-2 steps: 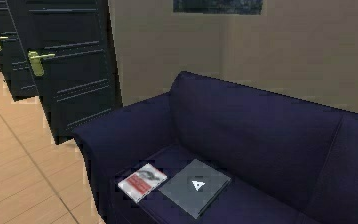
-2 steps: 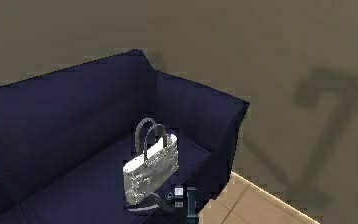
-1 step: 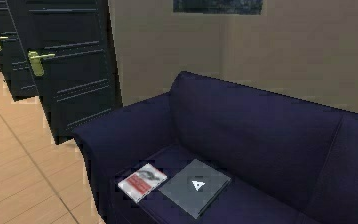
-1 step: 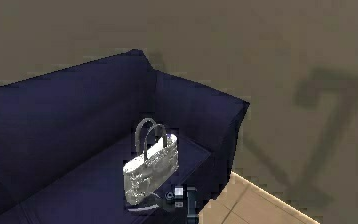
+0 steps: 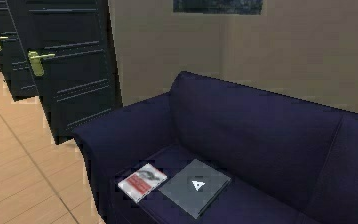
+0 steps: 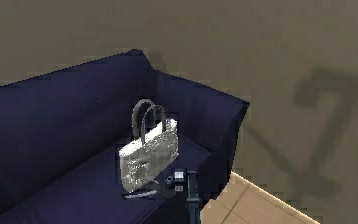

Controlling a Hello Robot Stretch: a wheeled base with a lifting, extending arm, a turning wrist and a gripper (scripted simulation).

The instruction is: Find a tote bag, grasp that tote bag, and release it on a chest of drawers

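Note:
A silvery tote bag [image 6: 147, 156] with two grey looped handles stands upright on the seat of a dark blue sofa [image 6: 57, 110], near its right armrest. In the arm side view the dark arm bar rises from the bottom edge. The gripper [image 6: 175, 180] sits just right of the bag's lower corner, over the seat's front edge. With the bag and cushion right beside it, I cannot tell whether it holds anything or whether it touches the bag.
The forward view has the same sofa [image 5: 277, 130], with a closed grey laptop [image 5: 197, 186] and a red-and-white magazine [image 5: 142, 182] on its seat. Dark doors [image 5: 72, 60] with brass handles line the left. Wood floor [image 5: 17, 160] runs alongside; a tan wall [image 6: 237, 40] stands behind.

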